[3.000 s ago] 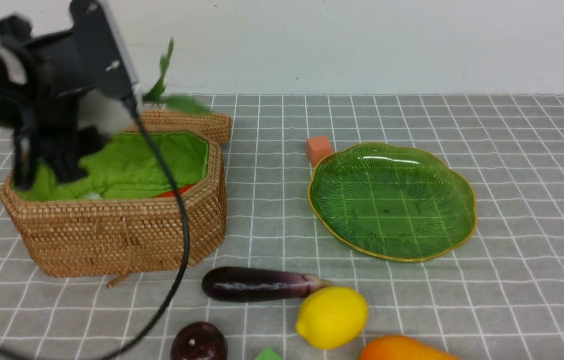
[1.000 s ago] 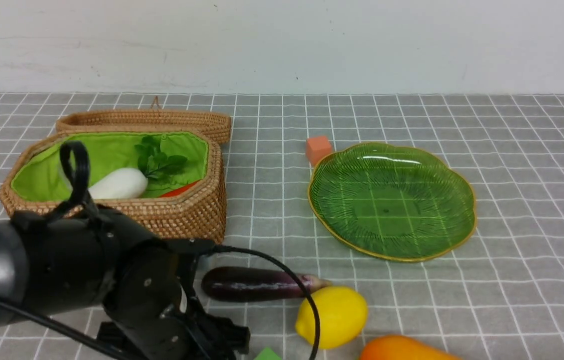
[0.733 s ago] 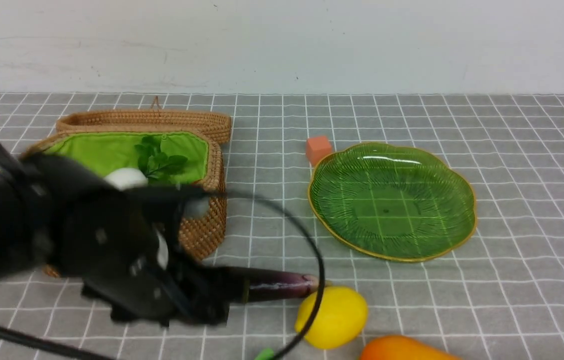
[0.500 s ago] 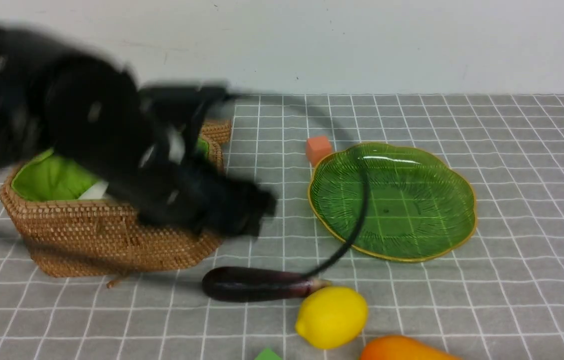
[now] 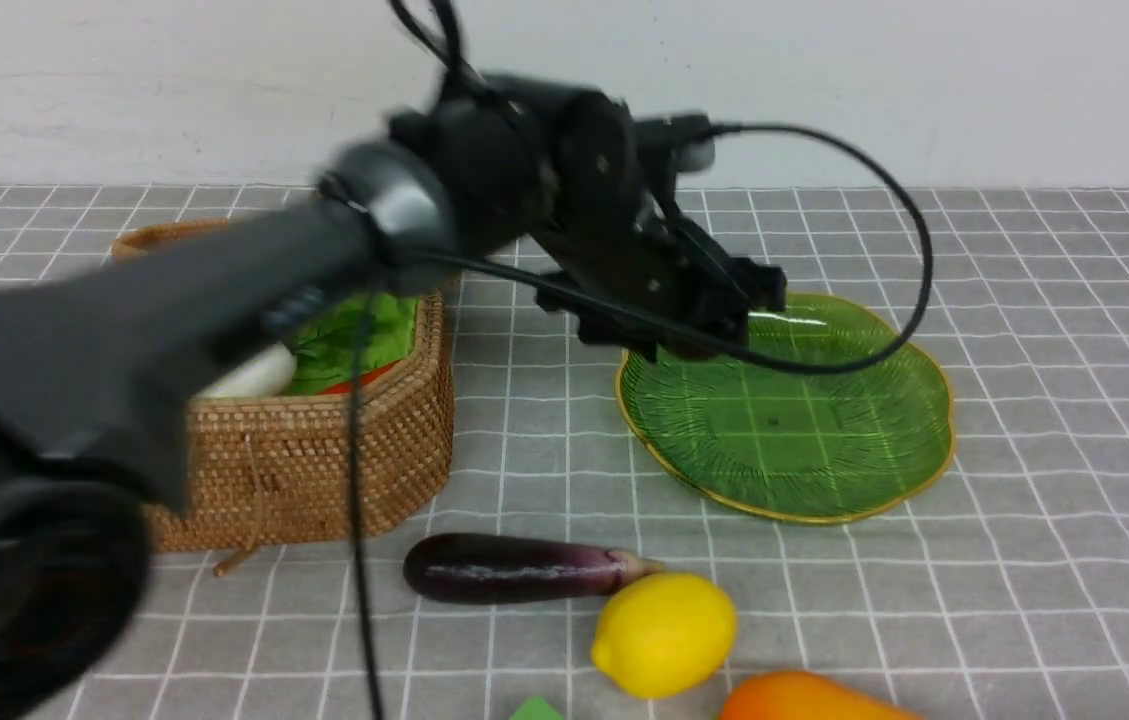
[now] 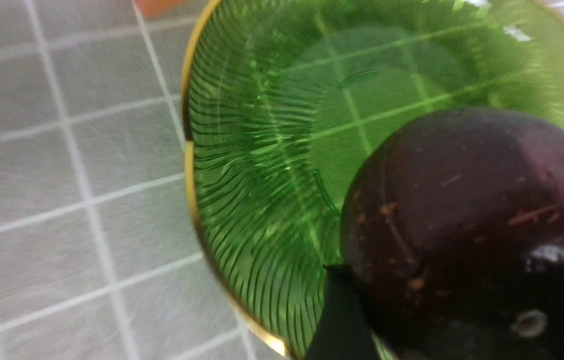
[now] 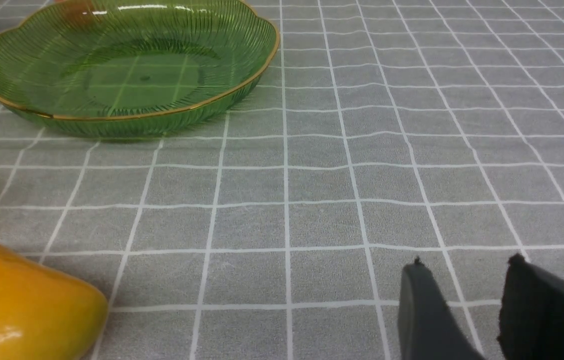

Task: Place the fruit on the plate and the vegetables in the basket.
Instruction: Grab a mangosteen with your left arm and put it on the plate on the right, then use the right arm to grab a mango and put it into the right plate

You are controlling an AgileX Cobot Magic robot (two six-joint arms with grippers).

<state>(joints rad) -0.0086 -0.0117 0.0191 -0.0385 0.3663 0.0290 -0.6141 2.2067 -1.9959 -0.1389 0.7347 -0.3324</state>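
- Front view: we see the left arm reaching in from 9 o'clock, across the basket to the plate.
- The left gripper hangs over the plate's rim at about 10 o'clock. Its own body hides what is between the jaws here.
- The basket sits at 9 o'clock of the plate, open. The white radish and a red-orange piece lie inside on the green lining.
- On the grey checked cloth, the eggplant lies at 8 o'clock of the plate. The lemon is at 7 o'clock, just beside the eggplant's stem tip. The mango is at 6 o'clock, cut by the frame edge.
- Left wrist view: the maroon plum is clamped in the left pincer, with one black finger pressed on its side.
- The plum is over the plate's bowl, near the gold rim. We cannot tell if it touches the glass.
- An orange cube, blurred, sits just outside the rim.
- Right wrist view: the right gripper is low over bare cloth. Its jaws are apart with only cloth between them, gripping nothing.
- The plate is well apart from it, and the mango lies on the cloth between the plate and the camera.
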